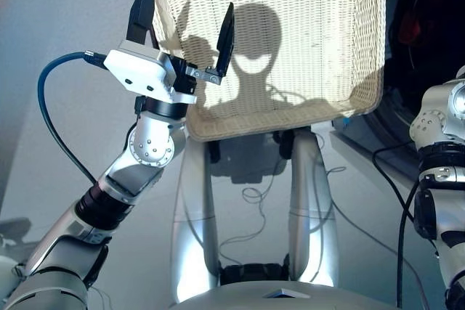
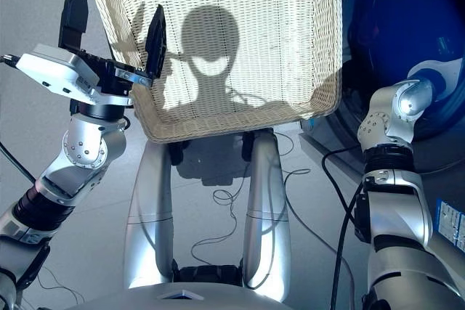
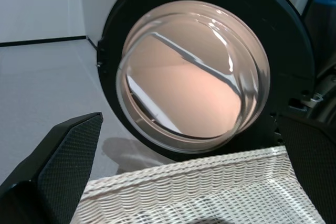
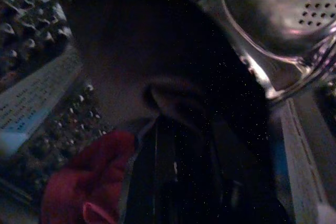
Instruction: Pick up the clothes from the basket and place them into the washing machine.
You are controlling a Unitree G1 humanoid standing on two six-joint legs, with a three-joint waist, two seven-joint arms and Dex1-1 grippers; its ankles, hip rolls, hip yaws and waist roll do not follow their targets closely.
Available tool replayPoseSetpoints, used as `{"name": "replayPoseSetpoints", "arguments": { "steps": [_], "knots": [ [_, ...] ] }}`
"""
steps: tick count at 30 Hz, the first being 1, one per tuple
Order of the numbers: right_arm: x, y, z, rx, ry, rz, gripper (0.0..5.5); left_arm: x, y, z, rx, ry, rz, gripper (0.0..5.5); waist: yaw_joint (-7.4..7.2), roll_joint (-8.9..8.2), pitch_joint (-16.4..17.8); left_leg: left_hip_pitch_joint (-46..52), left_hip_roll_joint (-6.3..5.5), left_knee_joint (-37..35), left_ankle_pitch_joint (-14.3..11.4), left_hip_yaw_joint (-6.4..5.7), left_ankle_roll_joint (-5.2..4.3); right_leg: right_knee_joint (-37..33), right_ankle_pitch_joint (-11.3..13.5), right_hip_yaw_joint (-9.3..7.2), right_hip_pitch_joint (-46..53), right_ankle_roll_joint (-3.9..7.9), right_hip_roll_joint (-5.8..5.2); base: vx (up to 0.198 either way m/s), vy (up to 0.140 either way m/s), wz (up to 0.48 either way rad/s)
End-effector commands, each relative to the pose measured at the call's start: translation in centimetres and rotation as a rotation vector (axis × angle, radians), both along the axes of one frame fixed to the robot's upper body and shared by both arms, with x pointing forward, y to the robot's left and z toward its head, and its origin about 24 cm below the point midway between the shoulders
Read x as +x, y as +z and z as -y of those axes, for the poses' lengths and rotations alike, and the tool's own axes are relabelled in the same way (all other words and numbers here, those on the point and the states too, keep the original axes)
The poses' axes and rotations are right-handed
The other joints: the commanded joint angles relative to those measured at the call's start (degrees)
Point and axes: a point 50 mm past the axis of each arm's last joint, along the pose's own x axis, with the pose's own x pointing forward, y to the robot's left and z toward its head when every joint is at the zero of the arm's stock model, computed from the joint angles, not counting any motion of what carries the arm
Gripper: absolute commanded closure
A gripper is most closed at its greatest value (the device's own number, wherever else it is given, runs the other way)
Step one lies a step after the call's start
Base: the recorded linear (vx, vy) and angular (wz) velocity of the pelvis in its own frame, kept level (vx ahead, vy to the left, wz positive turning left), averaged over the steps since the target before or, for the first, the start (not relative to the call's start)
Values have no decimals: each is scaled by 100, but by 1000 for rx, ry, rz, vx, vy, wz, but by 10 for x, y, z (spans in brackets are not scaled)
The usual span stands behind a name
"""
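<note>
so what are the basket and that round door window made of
The basket looks like woven wicker or rattan, cream-white and matte: fine ribbed weave rows show across floor and walls. The round door window looks like clear, glossy glass, though it could be plastic: bright streak reflections cross its bulge, inside a smooth black rim, likely plastic.

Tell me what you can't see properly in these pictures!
- Right gripper: out of sight in both eye views, reaching into the washing machine; the right wrist view is too dark to show its jaws.
- Dark clothes: lost in that gloom; only the coral-red garment shows.
- Basket: far rim cut off by the eye views' top edge.
</note>
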Motion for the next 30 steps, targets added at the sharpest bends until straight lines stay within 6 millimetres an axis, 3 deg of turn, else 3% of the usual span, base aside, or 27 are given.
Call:
{"name": "replayPoseSetpoints", "arguments": {
  "steps": [1, 9, 10, 11, 21, 30],
  "knots": [
    [-27, 56, 36, -77, -128, 167, 550, -20, 16, 12, -36, -128, 118, 0, -63, 25, -98, 949, 42, -1321, 464, 1, -239, -1144, 320, 2, 921, 285, 77, 0, 0, 0],
    [-21, 54, 58, -35, -138, -29, 550, -19, 16, 16, 0, -160, 110, 0, 29, 127, -98, 1189, 21, -1793, 667, 31, -206, -1587, 535, 14, 1127, 353, 62, 0, 0, 0],
    [-22, 54, 61, -25, -146, -46, 326, -19, 16, 16, 0, -163, 106, 0, 34, 131, -98, 1179, 24, -1777, 664, 28, -209, -1586, 536, 29, 1124, 349, 58, 0, 0, 0],
    [-24, 56, 65, -5, -155, -42, 0, -20, 16, 17, 1, -165, 104, 0, 44, 145, -98, 1172, 31, -1770, 662, 29, -210, -1575, 531, 28, 1116, 342, 56, 0, 0, 0],
    [-21, 53, 64, -36, -107, -67, 0, -22, 16, 15, 9, -150, 121, 0, 21, 109, -98, 1182, 33, -1744, 664, 56, -212, -1538, 544, 53, 1106, 313, 57, 0, 0, 0],
    [-4, 45, 33, -95, 4, -20, 0, -21, 15, 13, -25, -139, 107, 0, -15, 68, -98, 1193, 25, -1690, 593, 70, -198, -1537, 523, 84, 1108, 314, 75, 0, 0, 0]
  ]
}}
